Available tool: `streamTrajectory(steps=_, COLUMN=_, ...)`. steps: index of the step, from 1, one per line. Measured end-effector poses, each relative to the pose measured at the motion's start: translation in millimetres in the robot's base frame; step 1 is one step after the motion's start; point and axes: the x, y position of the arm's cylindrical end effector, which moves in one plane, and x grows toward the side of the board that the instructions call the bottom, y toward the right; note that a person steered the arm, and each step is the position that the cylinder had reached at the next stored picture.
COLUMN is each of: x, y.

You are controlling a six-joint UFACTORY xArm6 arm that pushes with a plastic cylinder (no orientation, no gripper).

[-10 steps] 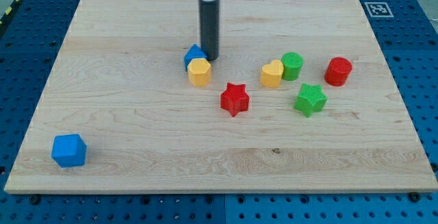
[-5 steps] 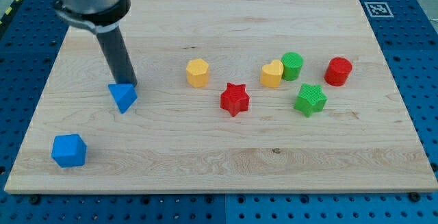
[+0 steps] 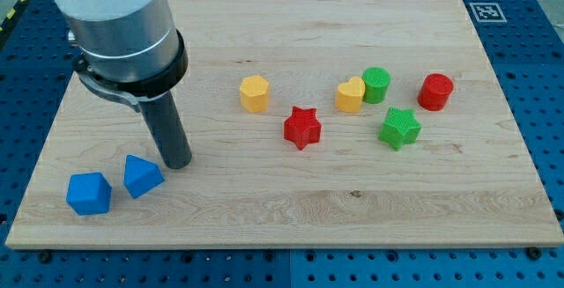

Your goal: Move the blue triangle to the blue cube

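Camera view: two blue, two yellow, two green, two red blocks; my tip (image 3: 177, 163) beside blue triangle (image 3: 141, 176).

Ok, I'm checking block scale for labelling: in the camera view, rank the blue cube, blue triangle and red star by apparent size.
1. blue cube
2. blue triangle, close behind
3. red star
The blue pair sits nearer the view's bottom, so true size is unsure.

My arm enters from the view's top left, its wide grey cylindrical housing ringed by a black collar. Below it my straight dark rod descends nearly upright, leaning slightly rightward. My tip (image 3: 179, 162) meets the counter.
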Motion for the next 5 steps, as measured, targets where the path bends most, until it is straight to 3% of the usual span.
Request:
streamTrajectory(steps=2, x=26, y=-13)
streamTrajectory(steps=5, x=27, y=-37)
